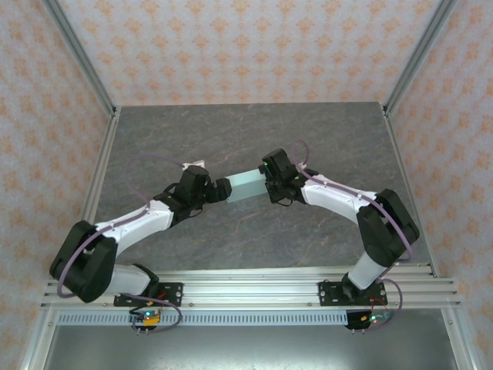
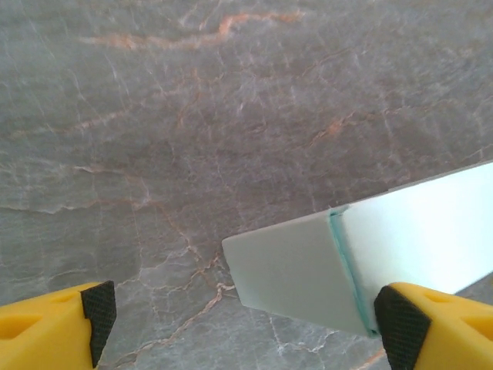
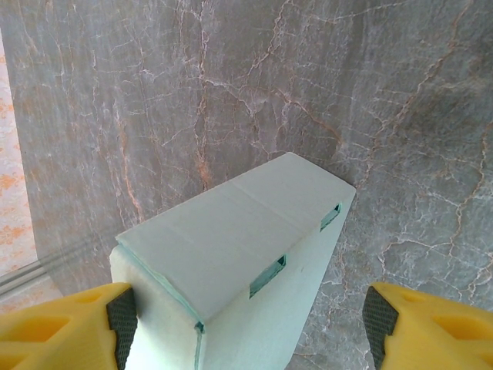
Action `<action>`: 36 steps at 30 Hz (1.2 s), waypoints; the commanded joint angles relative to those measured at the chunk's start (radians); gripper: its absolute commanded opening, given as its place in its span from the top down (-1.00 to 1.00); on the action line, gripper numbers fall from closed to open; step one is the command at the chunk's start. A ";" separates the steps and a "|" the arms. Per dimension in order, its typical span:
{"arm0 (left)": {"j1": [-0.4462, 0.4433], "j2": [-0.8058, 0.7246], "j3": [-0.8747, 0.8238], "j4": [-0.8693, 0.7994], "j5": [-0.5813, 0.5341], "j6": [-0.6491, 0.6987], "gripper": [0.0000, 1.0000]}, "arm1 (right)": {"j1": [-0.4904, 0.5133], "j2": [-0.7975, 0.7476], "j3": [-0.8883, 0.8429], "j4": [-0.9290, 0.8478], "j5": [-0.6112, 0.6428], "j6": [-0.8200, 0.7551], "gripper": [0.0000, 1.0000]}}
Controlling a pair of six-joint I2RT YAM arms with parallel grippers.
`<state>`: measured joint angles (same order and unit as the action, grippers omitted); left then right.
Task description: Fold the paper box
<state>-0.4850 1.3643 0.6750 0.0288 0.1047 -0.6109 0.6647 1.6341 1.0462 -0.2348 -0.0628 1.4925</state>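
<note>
One paper box (image 1: 248, 185) with two slots (image 3: 267, 276) in its side, one marbled table (image 1: 308, 146), two arms, left arm (image 1: 142, 220) and right arm (image 1: 333, 197), two grippers, left gripper (image 1: 226, 190) and right gripper (image 1: 270, 185), two yellow fingers (image 3: 62, 324) each.

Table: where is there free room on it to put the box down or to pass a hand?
The far half of the table, between the box and the back wall, is bare. So is the near strip between the box and the rail. The middle is crowded: the left gripper and the right gripper meet at the box.
</note>
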 commanded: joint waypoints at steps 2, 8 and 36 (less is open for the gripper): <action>0.010 0.112 -0.043 0.015 0.014 0.048 -0.72 | 0.000 -0.018 -0.037 -0.081 0.009 0.013 -0.55; 0.010 0.078 -0.051 0.003 -0.021 0.071 -0.72 | -0.001 -0.073 -0.009 -0.100 -0.004 0.026 -0.57; -0.031 -0.329 0.035 -0.249 -0.244 0.205 -1.00 | -0.136 -0.365 -0.027 -0.100 0.424 -0.576 -0.89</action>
<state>-0.5236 1.0901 0.6167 -0.1036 0.0135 -0.4877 0.5266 1.3159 1.0302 -0.4038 0.1898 1.2537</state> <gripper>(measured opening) 0.996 0.925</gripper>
